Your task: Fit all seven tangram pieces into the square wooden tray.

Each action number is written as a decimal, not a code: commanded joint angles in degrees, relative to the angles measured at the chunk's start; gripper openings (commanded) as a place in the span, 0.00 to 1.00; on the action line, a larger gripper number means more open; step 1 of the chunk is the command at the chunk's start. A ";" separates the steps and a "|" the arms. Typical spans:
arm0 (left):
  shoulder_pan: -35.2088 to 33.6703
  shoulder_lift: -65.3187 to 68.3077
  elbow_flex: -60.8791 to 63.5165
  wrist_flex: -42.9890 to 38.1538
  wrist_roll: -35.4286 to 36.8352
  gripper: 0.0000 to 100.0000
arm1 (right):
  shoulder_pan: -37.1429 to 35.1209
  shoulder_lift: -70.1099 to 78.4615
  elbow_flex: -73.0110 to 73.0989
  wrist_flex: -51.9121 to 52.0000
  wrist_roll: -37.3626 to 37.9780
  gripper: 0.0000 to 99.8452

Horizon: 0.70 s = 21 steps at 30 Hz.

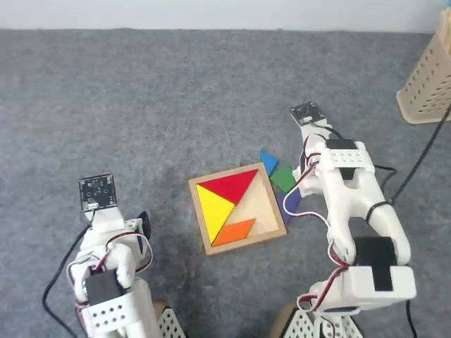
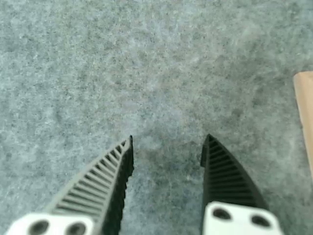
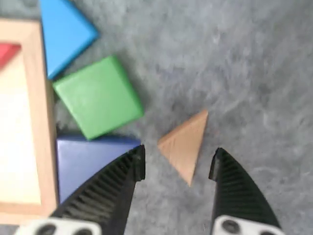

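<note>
High view: square wooden tray (image 1: 198, 220) mid-carpet (image 1: 141, 105), holding red triangle (image 1: 231, 185), yellow triangle (image 1: 213, 208) and orange parallelogram (image 1: 235, 231). Blue triangle (image 1: 268, 161), green square (image 1: 283, 177) and dark blue piece (image 1: 289, 205) loose at tray's 3 o'clock, just beside right arm (image 1: 345, 190). Left arm (image 1: 106, 260) well apart at 8 o'clock.

Left wrist view: left tool (image 2: 168, 142) spread over bare carpet, holding nothing.

Right wrist view: right tool (image 3: 178, 155) spread, tan triangle (image 3: 185, 144) lying between its fingertips, apparently untouched. Longest edge toward the finger away from tray, square corner toward dark blue piece. Probably the next pick; right arm plainly nearer.

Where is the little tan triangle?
In the right wrist view the tan triangle lies on the carpet outside the tray, between the open right gripper's fingers, beside the green square and dark blue piece.
</note>
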 commanded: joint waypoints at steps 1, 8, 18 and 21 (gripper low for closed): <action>0.18 -0.88 -0.75 0.26 -0.26 0.22 | 0.92 -1.80 -0.35 1.27 1.58 0.23; 0.18 -0.88 -0.75 0.26 -0.26 0.22 | 0.92 1.19 -0.62 -0.75 1.58 0.23; 0.18 -0.88 -0.75 0.26 -0.26 0.22 | 0.48 1.36 -0.35 -3.47 1.32 0.15; 0.18 -0.88 -0.75 0.26 -0.26 0.22 | 0.48 2.15 -0.53 -3.65 -0.79 0.15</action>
